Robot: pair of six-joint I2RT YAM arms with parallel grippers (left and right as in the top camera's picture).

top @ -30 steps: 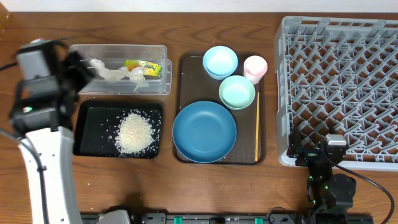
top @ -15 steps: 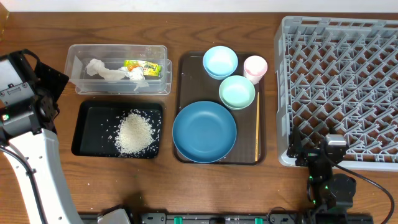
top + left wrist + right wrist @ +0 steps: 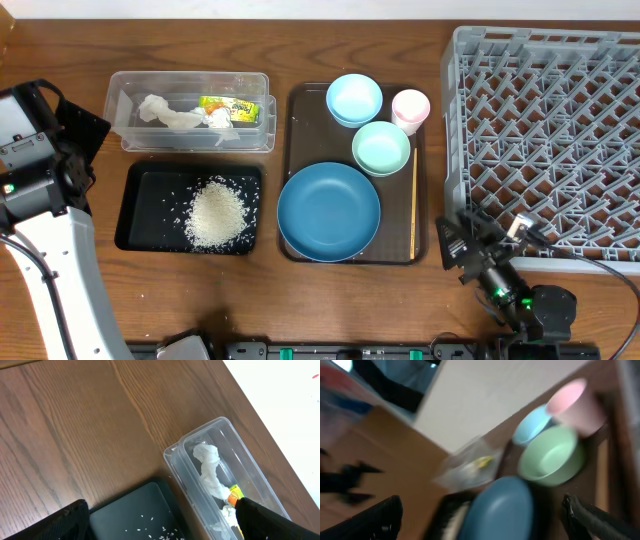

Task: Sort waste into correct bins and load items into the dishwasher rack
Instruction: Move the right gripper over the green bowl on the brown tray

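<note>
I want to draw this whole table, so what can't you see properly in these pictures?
- Right wrist view: blur smears the pink cup, mint green bowl and dark blue plate.
- Overhead: print on the wrapper is too small to read.
- Overhead: the right edge cuts off the dishwasher rack.
- Left wrist view: the bottom edge cuts off the black tray.

Overhead I get bright, even light and a sharp picture, shadows soft. My left wrist view is crisp, though beyond the brown wooden desk (image 3: 75,435) everything burns out white. My right wrist view is smeared throughout; the small pink cup (image 3: 575,402) lacks clean edges.
</note>
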